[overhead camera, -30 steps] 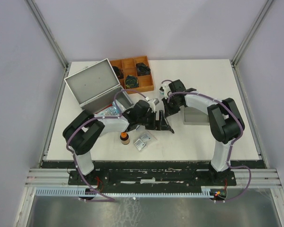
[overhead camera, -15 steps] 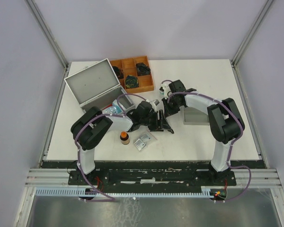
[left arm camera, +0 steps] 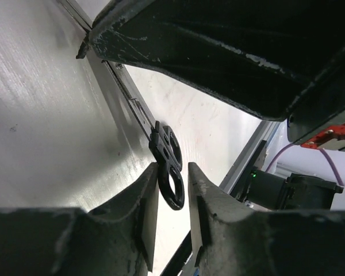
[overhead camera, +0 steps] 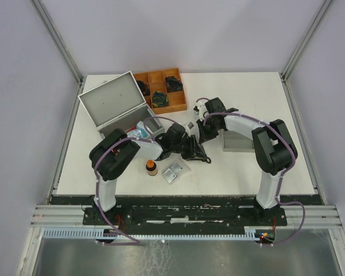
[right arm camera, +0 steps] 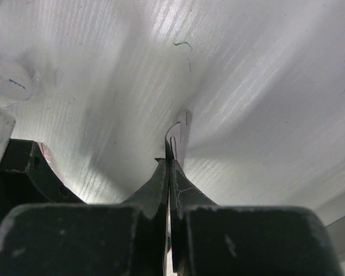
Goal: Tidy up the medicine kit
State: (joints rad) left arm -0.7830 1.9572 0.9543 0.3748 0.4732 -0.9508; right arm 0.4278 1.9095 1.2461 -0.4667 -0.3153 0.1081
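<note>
The medicine kit (overhead camera: 114, 104) is a silver-grey case at the back left, lid standing open, with packets inside. A pair of scissors hangs between the two arms at mid-table. Its thin metal blade (right arm camera: 181, 133) sticks out of my right gripper (right arm camera: 170, 162), which is shut on it. The black ring handles (left arm camera: 171, 183) sit between the fingers of my left gripper (left arm camera: 172, 169). Those jaws are narrow, with a slim gap still showing beside the ring. In the top view the left gripper (overhead camera: 198, 152) sits just in front of the right gripper (overhead camera: 203, 134).
A brown wooden compartment tray (overhead camera: 179, 103) stands behind the kit. A shallow grey tray (overhead camera: 234, 144) lies under the right arm. An orange-capped bottle (overhead camera: 152, 167) and foil packets (overhead camera: 173, 171) lie in front of the left arm. A small white item (overhead camera: 191, 123) lies near the grippers.
My left arm has reached further right, and its jaws have narrowed around the scissors' ring handle. The right gripper has stayed still, shut on the blade.
</note>
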